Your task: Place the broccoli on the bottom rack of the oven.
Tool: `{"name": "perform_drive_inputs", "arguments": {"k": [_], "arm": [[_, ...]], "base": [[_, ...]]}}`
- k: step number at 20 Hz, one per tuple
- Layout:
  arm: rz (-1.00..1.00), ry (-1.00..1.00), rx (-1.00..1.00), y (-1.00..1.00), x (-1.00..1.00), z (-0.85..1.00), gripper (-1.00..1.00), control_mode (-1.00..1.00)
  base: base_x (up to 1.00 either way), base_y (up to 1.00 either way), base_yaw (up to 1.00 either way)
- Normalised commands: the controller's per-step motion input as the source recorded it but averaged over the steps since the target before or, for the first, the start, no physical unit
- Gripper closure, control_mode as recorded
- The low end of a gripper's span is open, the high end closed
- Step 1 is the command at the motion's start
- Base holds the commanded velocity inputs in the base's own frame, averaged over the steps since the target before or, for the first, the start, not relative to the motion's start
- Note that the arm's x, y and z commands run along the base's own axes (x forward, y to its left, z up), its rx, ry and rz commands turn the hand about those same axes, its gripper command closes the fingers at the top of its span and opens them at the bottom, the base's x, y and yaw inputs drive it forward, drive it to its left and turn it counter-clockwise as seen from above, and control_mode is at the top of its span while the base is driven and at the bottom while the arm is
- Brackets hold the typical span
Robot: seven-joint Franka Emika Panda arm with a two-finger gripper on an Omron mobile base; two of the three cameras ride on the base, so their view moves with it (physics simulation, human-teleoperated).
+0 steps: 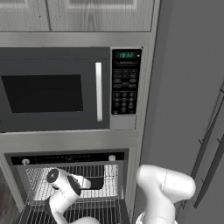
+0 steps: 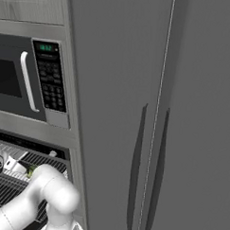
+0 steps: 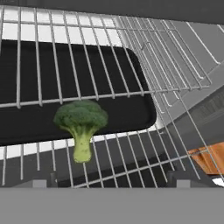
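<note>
The broccoli (image 3: 81,120), a small green floret with a pale stalk, lies on the bars of a silver wire rack (image 3: 131,151) inside the open oven (image 1: 65,158). My gripper (image 3: 109,183) is open; its fingertips stand wide apart just short of the floret, with nothing between them. In the left base view the gripper (image 1: 94,183) reaches into the oven cavity above the lower pulled-out rack (image 1: 96,208). In the right base view a green speck of broccoli (image 2: 32,170) shows beside the hand. I cannot tell for sure which of the two racks bears it.
A black tray (image 3: 43,65) lies beneath the rack bars under the floret's head. A microwave (image 1: 52,89) with a keypad sits above the oven. A tall grey panel (image 2: 159,114) closes off the right side. Wooden floor (image 3: 210,157) shows below the rack's right edge.
</note>
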Motion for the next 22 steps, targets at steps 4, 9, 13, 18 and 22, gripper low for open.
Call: {"name": "perform_drive_inputs", "arguments": {"k": [4,9,13,18,22], "arm": [[0.0,0.0,0.05,0.0,-0.59,1.0,-1.0,-1.0],[0.0,0.0,0.09,0.0,-0.79,1.0,-1.0,-1.0],[0.02,0.0,0.1,0.0,-0.96,1.0,-1.0,-1.0],[0.12,-0.03,0.15,0.0,-0.65,1.0,-1.0,-1.0],[0.16,-0.01,0.27,-0.04,-0.44,1.0,-1.0,-1.0]], "base": [[0.0,0.0,0.0],[0.0,0.0,0.0],[0.0,0.0,0.0],[0.0,0.0,0.0],[0.0,0.0,0.0]]}}
